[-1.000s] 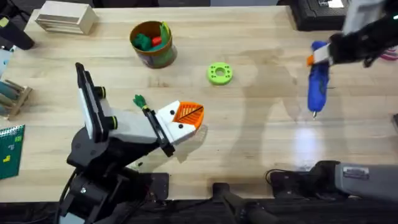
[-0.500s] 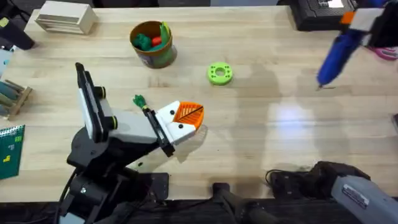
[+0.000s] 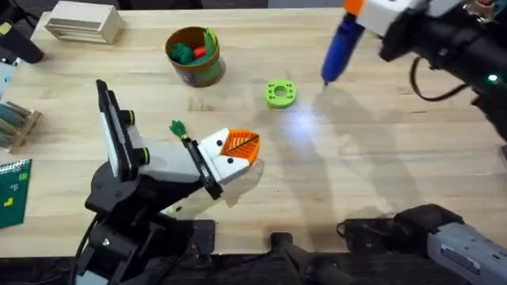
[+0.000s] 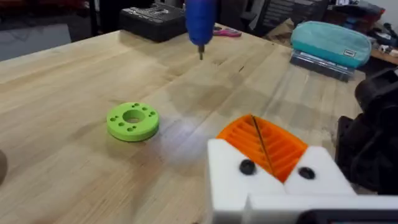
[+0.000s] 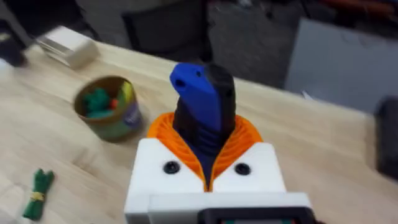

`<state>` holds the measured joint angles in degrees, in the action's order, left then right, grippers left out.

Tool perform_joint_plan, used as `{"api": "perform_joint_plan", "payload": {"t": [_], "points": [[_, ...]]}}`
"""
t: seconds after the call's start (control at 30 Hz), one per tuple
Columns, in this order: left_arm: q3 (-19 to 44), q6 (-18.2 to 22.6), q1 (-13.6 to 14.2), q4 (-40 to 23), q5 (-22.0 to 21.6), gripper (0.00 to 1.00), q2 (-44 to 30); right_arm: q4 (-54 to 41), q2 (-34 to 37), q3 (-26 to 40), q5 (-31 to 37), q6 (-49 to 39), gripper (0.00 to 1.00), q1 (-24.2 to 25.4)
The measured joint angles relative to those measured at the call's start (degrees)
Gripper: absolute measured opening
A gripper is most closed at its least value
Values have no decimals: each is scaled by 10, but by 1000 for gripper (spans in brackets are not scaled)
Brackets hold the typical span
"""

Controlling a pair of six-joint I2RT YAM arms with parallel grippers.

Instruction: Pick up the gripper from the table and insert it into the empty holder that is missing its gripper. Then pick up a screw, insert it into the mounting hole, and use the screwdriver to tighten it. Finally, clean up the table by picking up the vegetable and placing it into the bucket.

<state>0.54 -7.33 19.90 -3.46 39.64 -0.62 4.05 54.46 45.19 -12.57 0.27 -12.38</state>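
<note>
My right gripper, white blocks with orange pads, is shut on the blue screwdriver. It hangs tilted over the far middle of the table, its bit pointing down just right of the green ring. The screwdriver also hangs beyond the ring in the left wrist view. My left gripper rests low at the front left, orange pads pressed together on nothing, with two dark round spots on its white blocks. A green vegetable lies beside it. The bucket stands far left. No loose gripper, empty holder or screw is in view.
A flat green ring lies mid-table. A pale wooden block sits at the far left corner, a black box and a teal pouch at the far right. A green card lies at the left edge.
The right arm has carried the screwdriver from the right side leftward and farther back, to just right of the green ring. The left arm has not moved.
</note>
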Motion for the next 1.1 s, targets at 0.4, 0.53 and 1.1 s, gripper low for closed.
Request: {"api": "perform_joint_plan", "payload": {"t": [0.4,0.53,1.1], "points": [[0,0,0,0,0,10,0,145,43,0,-8,7,32,-153],[0,0,0,0,0,10,0,174,44,0,-8,10,32,-196],[0,0,0,0,0,10,0,189,120,65,-43,101,32,-271]]}}
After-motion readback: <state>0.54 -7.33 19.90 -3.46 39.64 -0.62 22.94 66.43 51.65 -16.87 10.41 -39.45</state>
